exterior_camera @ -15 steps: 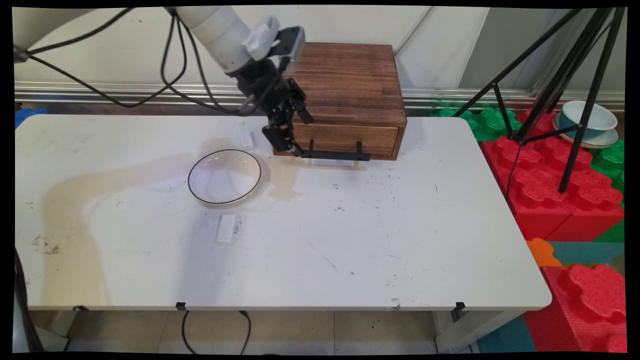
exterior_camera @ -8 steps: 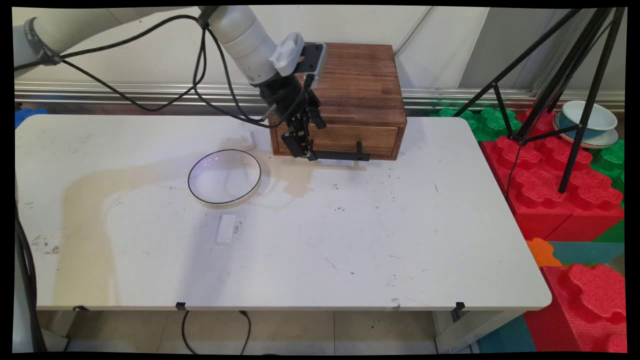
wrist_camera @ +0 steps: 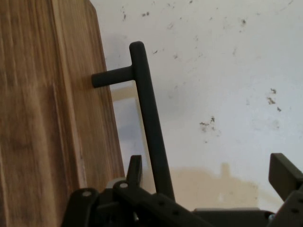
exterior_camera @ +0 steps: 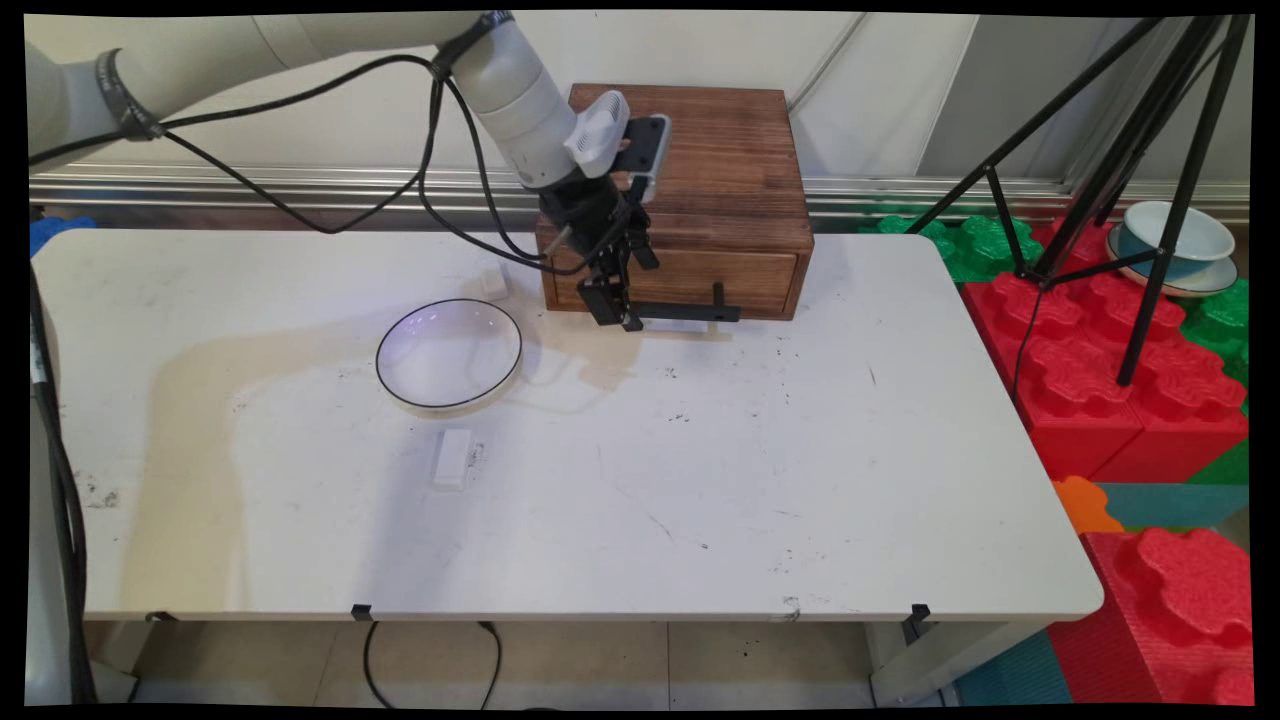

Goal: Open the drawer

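**Open gripper straddling the drawer handle's left end**

The black two-finger gripper (exterior_camera: 615,310) hangs low at the front of the dark brown wooden box (exterior_camera: 700,170), with its fingers spread apart and gripping nothing. In the hand view the box's black bar handle (wrist_camera: 147,109) runs up between the two fingers (wrist_camera: 135,165). It lies close beside one finger and well clear of the other. I cannot tell whether that nearer finger touches the bar.

The gripper sits at the end of the handle (exterior_camera: 680,312) nearest the arm, and the rest of the bar stretches away from it along the drawer front (exterior_camera: 700,275). The drawer front appears flush with the box (wrist_camera: 42,118), so the drawer looks fully shut. The fingers are around the bar, but no grip has been made and nothing has been pulled out.

On the arm's side of the gripper, near it on the white table (exterior_camera: 700,480), lies a small white block (exterior_camera: 493,280). A round white dish with a thin black rim (exterior_camera: 449,353) sits a little further off. A second small white rectangular block (exterior_camera: 452,458) lies beyond the dish, well apart from the gripper. Far off on the gripper's other side, past the table's edge, stand a black tripod (exterior_camera: 1150,180) and red foam blocks (exterior_camera: 1100,370).
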